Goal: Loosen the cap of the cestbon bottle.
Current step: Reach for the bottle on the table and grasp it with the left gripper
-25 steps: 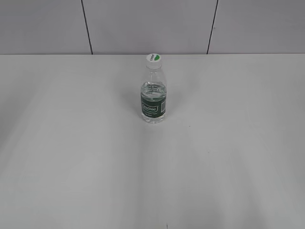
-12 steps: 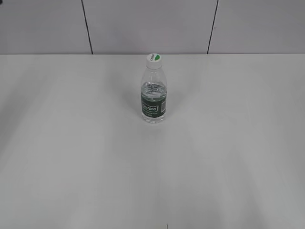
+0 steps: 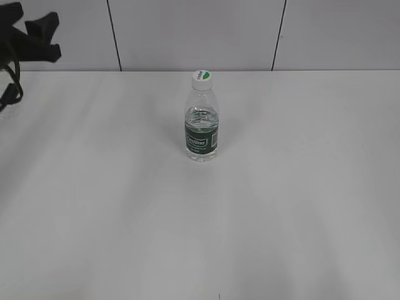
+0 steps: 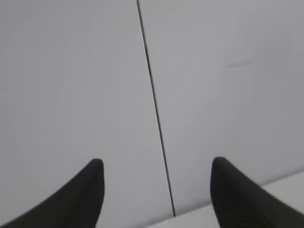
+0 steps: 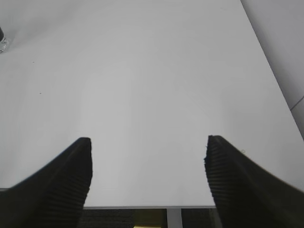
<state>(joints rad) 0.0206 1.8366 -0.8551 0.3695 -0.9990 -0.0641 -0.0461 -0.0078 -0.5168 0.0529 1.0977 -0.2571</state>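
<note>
Cestbon bottle (image 3: 202, 131) upright, cap (image 3: 202, 76) on, both end effectors (image 4: 156, 178) (image 5: 147, 159) spread wide, empty.

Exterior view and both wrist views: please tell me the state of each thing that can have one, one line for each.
cestbon bottle: upright on the table, partly filled, nothing touching it.
cap: on the bottle.
left hand: open, empty, facing the wall.
right hand: open, empty, over the table.
</note>
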